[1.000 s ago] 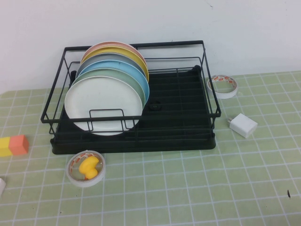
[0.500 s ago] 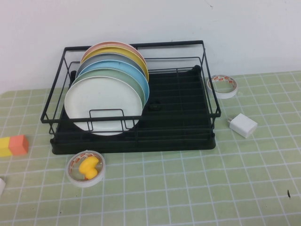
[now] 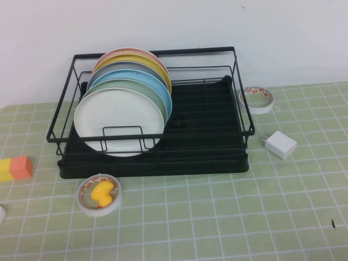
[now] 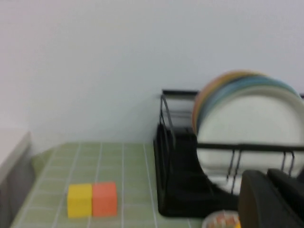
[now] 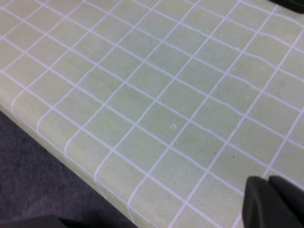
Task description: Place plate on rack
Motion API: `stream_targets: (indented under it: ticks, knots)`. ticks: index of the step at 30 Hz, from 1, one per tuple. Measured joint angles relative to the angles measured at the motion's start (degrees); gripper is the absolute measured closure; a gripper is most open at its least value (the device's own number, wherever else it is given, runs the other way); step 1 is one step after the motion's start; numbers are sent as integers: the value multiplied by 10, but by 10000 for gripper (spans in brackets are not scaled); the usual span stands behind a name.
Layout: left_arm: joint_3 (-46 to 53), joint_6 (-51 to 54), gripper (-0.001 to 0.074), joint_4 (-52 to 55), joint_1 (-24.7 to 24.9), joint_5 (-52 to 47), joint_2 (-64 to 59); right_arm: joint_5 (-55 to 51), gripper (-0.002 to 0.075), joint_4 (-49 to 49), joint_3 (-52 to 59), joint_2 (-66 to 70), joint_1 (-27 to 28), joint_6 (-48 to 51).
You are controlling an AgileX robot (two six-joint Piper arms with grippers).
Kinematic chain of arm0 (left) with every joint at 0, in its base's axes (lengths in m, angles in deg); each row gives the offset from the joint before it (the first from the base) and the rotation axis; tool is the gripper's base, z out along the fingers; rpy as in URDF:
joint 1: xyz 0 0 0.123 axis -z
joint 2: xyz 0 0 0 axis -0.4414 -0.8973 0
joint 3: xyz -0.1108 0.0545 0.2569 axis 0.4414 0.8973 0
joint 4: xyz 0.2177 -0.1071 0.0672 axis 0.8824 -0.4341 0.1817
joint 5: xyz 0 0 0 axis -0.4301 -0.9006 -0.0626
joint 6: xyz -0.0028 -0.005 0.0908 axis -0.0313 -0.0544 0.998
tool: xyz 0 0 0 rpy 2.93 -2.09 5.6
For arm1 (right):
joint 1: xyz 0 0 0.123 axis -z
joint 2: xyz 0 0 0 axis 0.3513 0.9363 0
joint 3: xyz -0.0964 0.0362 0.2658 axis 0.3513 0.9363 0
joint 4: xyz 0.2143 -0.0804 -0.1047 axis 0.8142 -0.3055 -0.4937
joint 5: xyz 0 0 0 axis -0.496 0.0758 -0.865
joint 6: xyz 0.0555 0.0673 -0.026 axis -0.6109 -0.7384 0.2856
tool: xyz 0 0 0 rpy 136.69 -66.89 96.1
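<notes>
The white plate [image 3: 117,117] stands upright in the front slot of the black wire rack [image 3: 217,163], at the rack's left end, in front of the mint-green plate [image 3: 133,83], the light blue plate [image 3: 128,74] and other coloured plates. In the left wrist view the plate [image 4: 251,128] and rack [image 4: 171,190] show too. My left gripper [image 4: 267,178] is shut and empty, off the rack's left front. My right gripper [image 5: 268,183] is shut and empty over bare green mat near the table edge. Neither gripper shows in the high view.
A tape roll holding a yellow duck [image 3: 99,194] lies in front of the rack. Yellow and orange blocks [image 3: 15,168] sit at the left. A second tape roll [image 3: 257,99] and a white charger [image 3: 280,144] lie right of the rack. A wall stands behind.
</notes>
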Motion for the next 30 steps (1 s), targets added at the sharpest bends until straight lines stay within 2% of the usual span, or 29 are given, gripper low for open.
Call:
stream_targets:
  ticks: [2,4,7,10,17,30]
  knots:
    - [0,-145,735,152,-2,-34,0,0,728,0,0,0,0,0]
    - [0,-244,735,241,-7,-89,0,0,728,0,0,0,0,0]
    - [0,-380,735,332,-12,-191,0,0,728,0,0,0,0,0]
    - [-1,-437,735,371,-12,-214,0,0,728,0,0,0,0,0]
    - [-1,-442,735,383,-12,-214,0,0,728,0,0,0,0,0]
    - [-1,-366,735,368,-6,-215,0,0,728,0,0,0,0,0]
